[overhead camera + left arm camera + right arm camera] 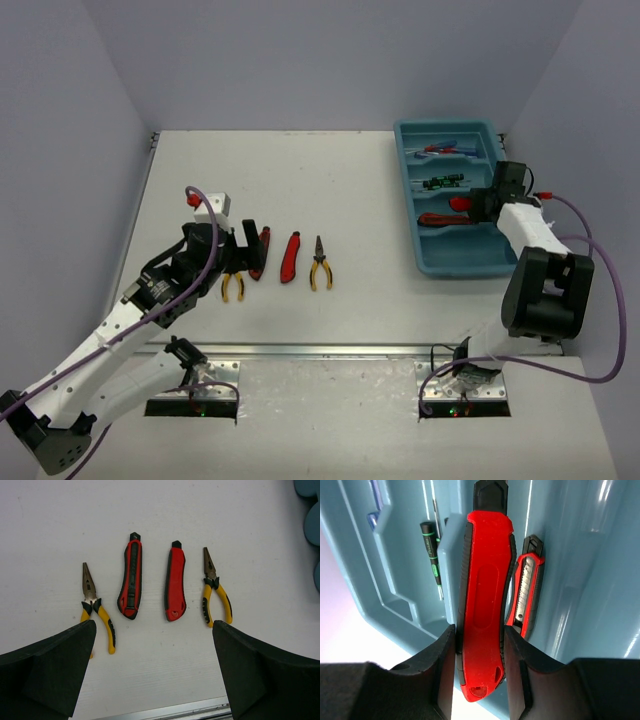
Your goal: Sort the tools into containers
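While red utility knife [485, 605] sits pinched by handle in partly closed right claw [480, 635], I read step as drop-off. Knife over teal tray [395, 555] compartment, second knife [526, 590] just below claw. Next: I lower, release flat alongside. Left claw [152, 625] wide open, empty; yellow-handled pliers [97, 612], table knives [131, 577] just ahead of it, unsorted.

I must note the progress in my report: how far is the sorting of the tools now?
Done: blue screwdrivers, black-green screwdrivers and one red knife lie in separate compartments of the tray. In hand: the right gripper is shut on a second red knife over the tray. Remaining on the table: two pliers and two loose knives; the open left gripper hovers above them, holding nothing.
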Tool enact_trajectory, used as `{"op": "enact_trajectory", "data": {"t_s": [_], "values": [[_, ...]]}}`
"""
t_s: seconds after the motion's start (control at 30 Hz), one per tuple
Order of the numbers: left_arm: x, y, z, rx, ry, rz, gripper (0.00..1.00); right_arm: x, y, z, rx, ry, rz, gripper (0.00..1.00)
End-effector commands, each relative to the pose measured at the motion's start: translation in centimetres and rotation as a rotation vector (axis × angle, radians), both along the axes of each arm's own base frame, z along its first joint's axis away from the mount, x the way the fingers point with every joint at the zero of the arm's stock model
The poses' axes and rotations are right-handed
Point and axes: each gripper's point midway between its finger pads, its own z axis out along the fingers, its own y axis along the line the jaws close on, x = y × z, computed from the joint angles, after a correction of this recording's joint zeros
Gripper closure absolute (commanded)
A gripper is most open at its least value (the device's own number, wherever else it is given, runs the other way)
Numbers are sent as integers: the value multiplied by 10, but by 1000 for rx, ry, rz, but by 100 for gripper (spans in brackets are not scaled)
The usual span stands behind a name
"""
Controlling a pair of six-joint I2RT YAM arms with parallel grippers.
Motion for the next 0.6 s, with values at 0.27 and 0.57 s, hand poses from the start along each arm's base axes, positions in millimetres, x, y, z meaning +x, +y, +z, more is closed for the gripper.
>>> {"op": "enact_trajectory", "data": {"t_s": [0.27, 0.57], "values": [[8, 0, 3, 1, -21, 16, 0, 28, 4, 37, -21, -130, 52, 40], [20, 7, -14, 27, 97, 153, 0, 32, 36, 114, -285, -211, 367, 1]]}}
